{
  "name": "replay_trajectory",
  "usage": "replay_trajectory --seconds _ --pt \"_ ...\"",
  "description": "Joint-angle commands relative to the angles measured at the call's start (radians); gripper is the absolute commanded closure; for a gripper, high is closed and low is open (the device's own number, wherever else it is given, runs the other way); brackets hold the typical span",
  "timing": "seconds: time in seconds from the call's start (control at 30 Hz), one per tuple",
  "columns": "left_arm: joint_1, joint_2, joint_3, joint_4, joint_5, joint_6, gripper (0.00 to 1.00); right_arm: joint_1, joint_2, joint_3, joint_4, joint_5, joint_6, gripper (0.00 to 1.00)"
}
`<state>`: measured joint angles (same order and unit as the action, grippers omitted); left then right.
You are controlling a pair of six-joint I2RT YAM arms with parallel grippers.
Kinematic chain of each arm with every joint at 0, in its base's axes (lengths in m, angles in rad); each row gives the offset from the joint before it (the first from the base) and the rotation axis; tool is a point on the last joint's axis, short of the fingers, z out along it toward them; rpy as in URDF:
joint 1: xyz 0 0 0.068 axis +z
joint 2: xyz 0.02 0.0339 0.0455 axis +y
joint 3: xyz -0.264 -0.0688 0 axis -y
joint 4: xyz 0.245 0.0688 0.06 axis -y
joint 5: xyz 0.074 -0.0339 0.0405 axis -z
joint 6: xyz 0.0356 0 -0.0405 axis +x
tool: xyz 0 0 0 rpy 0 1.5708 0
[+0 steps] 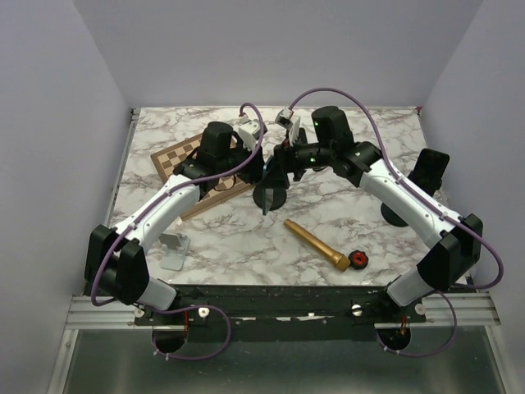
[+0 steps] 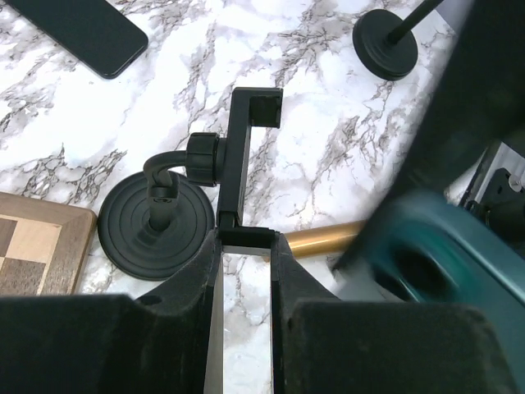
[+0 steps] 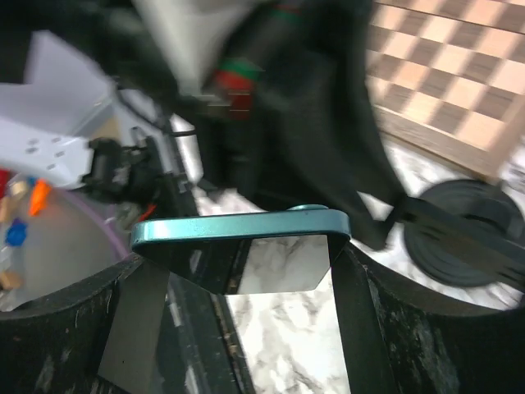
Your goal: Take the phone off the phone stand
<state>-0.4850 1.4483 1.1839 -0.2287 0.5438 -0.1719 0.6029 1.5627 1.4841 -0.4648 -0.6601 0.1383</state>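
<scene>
The black phone stand has a round base and an upright clamp bracket that is empty. My left gripper is shut on the lower end of that bracket; in the top view it is at the table's middle, above the stand base. The teal phone lies edge-on between my right gripper's fingers, clear of the bracket. The right gripper is shut on it, over the stand's base. The phone shows as a blur in the left wrist view.
A chessboard lies left of the stand. A gold cylinder and a small red-and-black piece lie in front. A silver stand is front left. A second black stand stands at the right. A black phone lies flat.
</scene>
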Motion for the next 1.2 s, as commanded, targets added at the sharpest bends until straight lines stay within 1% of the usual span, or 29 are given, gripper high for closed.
replay_trajectory --seconds 0.0,0.1,0.2,0.37,0.43,0.47,0.53,0.63,0.7,0.83,0.9,0.93,0.97,1.0,1.1,1.17 --pt "0.004 0.016 0.021 0.035 -0.044 0.025 1.0 0.013 -0.065 0.039 0.028 -0.173 0.026 0.99" --pt "0.005 0.015 0.02 0.033 -0.043 0.025 1.0 0.013 -0.063 0.05 0.006 -0.116 0.035 0.99" --pt "0.005 0.011 0.021 0.032 -0.042 0.023 1.0 0.013 -0.077 0.05 -0.046 -0.02 0.048 0.99" --pt "0.005 -0.002 0.033 0.015 -0.046 0.017 1.0 0.012 -0.174 -0.048 -0.034 0.104 0.083 0.99" --pt "0.004 -0.007 0.046 -0.006 -0.055 0.013 1.0 0.012 -0.22 -0.083 -0.04 0.186 0.099 0.99" --pt "0.004 -0.007 0.055 -0.022 -0.062 0.011 0.98 0.012 -0.245 -0.101 -0.04 0.245 0.111 0.99" --pt "0.004 -0.012 0.067 -0.041 -0.067 0.008 0.84 0.012 -0.286 -0.136 -0.041 0.344 0.136 0.99" --pt "0.004 -0.043 0.047 -0.018 -0.076 -0.004 0.65 0.012 -0.336 -0.207 -0.026 0.467 0.165 0.99" --pt "0.004 -0.059 0.046 -0.02 -0.083 -0.003 0.56 0.012 -0.356 -0.25 -0.023 0.57 0.188 0.99" --pt "0.005 -0.082 0.054 -0.037 -0.085 -0.007 0.4 0.012 -0.397 -0.322 -0.016 0.705 0.239 0.99" --pt "0.003 -0.097 0.054 -0.04 -0.096 -0.009 0.31 0.012 -0.424 -0.359 0.002 0.734 0.26 0.99" --pt "0.003 -0.108 0.056 -0.042 -0.102 -0.009 0.2 0.012 -0.438 -0.377 0.01 0.743 0.27 0.99" --pt "0.004 -0.119 0.058 -0.048 -0.113 -0.008 0.06 0.012 -0.446 -0.388 0.015 0.752 0.275 0.99" --pt "0.004 -0.131 0.058 -0.05 -0.121 -0.009 0.02 0.012 -0.449 -0.399 0.015 0.766 0.285 0.99" --pt "0.003 -0.187 0.045 -0.045 -0.167 -0.011 0.01 0.012 -0.437 -0.412 -0.003 0.816 0.307 0.99" --pt "0.002 -0.234 0.025 -0.035 -0.229 -0.009 0.01 0.012 -0.418 -0.414 -0.02 0.86 0.326 0.99"
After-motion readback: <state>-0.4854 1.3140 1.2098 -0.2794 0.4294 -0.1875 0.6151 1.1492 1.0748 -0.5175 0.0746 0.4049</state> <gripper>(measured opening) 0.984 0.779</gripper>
